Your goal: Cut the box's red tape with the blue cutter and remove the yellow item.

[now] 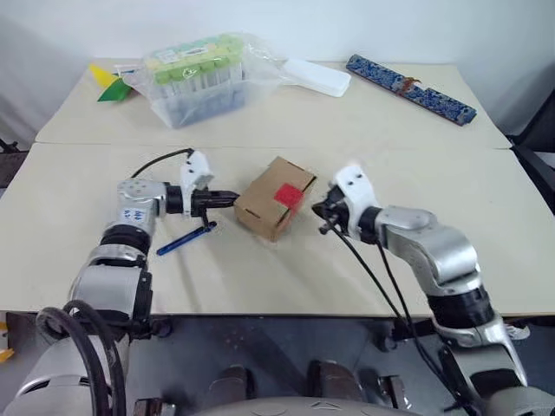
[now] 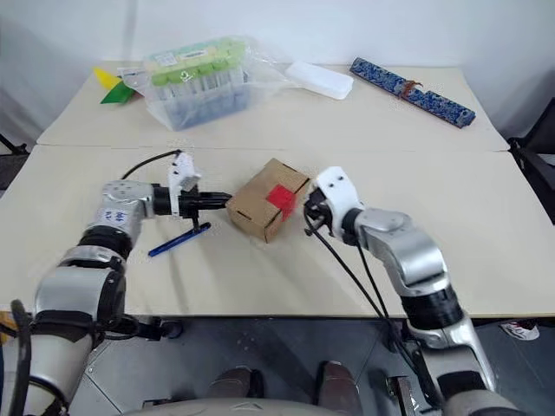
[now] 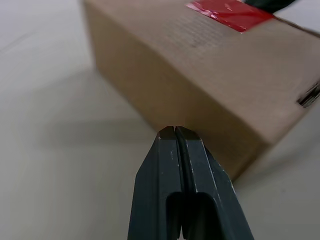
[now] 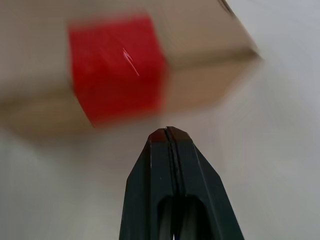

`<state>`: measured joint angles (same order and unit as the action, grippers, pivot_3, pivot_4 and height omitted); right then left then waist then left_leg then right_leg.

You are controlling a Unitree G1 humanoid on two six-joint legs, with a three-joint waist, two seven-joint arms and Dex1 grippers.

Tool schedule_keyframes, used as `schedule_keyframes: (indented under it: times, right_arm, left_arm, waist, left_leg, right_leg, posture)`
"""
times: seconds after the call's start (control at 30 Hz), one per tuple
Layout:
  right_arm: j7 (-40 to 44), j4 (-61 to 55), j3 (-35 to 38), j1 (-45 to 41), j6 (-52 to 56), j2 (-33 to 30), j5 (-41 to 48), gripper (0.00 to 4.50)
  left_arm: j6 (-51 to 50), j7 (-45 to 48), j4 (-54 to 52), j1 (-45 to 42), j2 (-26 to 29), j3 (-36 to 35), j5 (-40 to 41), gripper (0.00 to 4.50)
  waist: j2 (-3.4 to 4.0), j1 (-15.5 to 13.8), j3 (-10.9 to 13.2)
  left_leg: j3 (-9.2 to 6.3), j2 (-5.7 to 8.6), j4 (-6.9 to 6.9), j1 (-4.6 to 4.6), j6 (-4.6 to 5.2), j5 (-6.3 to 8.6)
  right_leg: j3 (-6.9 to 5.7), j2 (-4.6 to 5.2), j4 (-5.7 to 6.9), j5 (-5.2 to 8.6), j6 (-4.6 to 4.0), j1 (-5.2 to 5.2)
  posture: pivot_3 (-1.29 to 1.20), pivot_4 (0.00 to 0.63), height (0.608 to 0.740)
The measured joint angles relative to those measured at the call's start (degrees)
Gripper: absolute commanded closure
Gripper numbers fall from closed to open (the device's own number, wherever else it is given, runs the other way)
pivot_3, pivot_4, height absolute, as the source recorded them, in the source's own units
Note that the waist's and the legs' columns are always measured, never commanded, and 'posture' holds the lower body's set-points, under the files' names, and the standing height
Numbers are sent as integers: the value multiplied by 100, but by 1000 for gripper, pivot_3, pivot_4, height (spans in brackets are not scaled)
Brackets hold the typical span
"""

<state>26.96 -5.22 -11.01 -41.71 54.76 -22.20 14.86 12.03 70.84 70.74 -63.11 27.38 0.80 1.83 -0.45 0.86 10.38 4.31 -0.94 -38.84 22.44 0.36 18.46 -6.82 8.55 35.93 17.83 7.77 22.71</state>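
The small brown box (image 1: 273, 198) sits mid-table with flaps closed and the red tape (image 1: 288, 195) across its top seam and right edge. My left gripper (image 1: 227, 200) is shut, empty, its tip at the box's left side (image 3: 200, 95). On the other side my right gripper (image 1: 318, 211) is shut and empty too, just off the taped edge (image 4: 116, 67). The blue cutter (image 1: 186, 237) lies on the table in front of my left hand, untouched. The yellow item is hidden.
At the back left stands a clear plastic tub of green-capped tubes (image 1: 198, 78), with yellow and green paper triangles (image 1: 107, 84) beside it. A white case (image 1: 316, 76) and a long blue-patterned case (image 1: 411, 88) lie at the back right.
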Motion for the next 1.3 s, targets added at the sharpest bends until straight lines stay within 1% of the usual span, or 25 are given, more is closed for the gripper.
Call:
schedule_keyframes:
  times: [0.17,0.33,0.43,0.6,0.83,1.07,1.2,1.3]
  right_arm:
    - [13,916,-137,-489,-390,214,-293,4500]
    - [212,1354,-215,-713,-737,264,-436,4500]
    - [406,1670,-320,-871,-989,267,-555,4500]
    - [675,1984,-445,-990,-1340,268,-710,4500]
    - [1063,2628,-551,-1215,-2041,318,-993,4500]
    - [1103,3235,-457,-1426,-2671,440,-1288,4500]
    - [1208,3259,-458,-1438,-2854,383,-1449,4500]
    - [1288,3018,-445,-1435,-2839,197,-1497,4500]
  left_arm:
    - [71,265,2,-145,-3,37,-85,4478]
    - [21,686,-9,-179,-36,72,-119,4478]
    - [-97,1038,-119,-178,-33,258,-220,4478]
    - [-399,1408,-586,-113,-5,509,-326,4478]
    - [-942,1506,-1387,199,-119,694,-324,4478]
    - [-1481,1448,-2043,390,-370,706,-219,4478]
    - [-1708,1433,-2466,568,-432,741,-176,4478]
    - [-1905,1434,-2815,611,-373,763,-78,4478]
  waist:
    - [0,71,0]
    - [0,92,0]
    - [0,96,0]
    - [0,94,0]
    - [0,100,0]
    - [0,99,0]
    - [1,109,0]
    - [1,105,0]
  left_leg:
    - [-5,1,-2,5,1,0]
    - [-7,0,0,5,1,0]
    - [-6,1,-2,5,1,0]
    - [-8,0,-3,5,1,0]
    - [-9,0,-5,6,1,0]
    - [-13,0,-9,8,0,0]
    - [-15,-1,-9,9,0,0]
    - [-19,-1,-13,14,0,0]
  right_leg:
    - [-3,1,1,-1,1,0]
    - [-4,1,2,-1,1,1]
    - [-4,1,2,-1,1,1]
    - [-4,1,3,-1,1,1]
    - [-3,1,5,-1,1,1]
    - [-4,1,6,-1,1,1]
    - [-4,1,6,-1,1,1]
    - [-4,2,5,-1,1,1]
  posture:
    - [0,150,740]
    - [0,150,740]
    - [0,150,740]
    - [0,150,740]
    - [0,150,740]
    - [0,150,740]
    - [0,150,740]
    - [0,150,740]
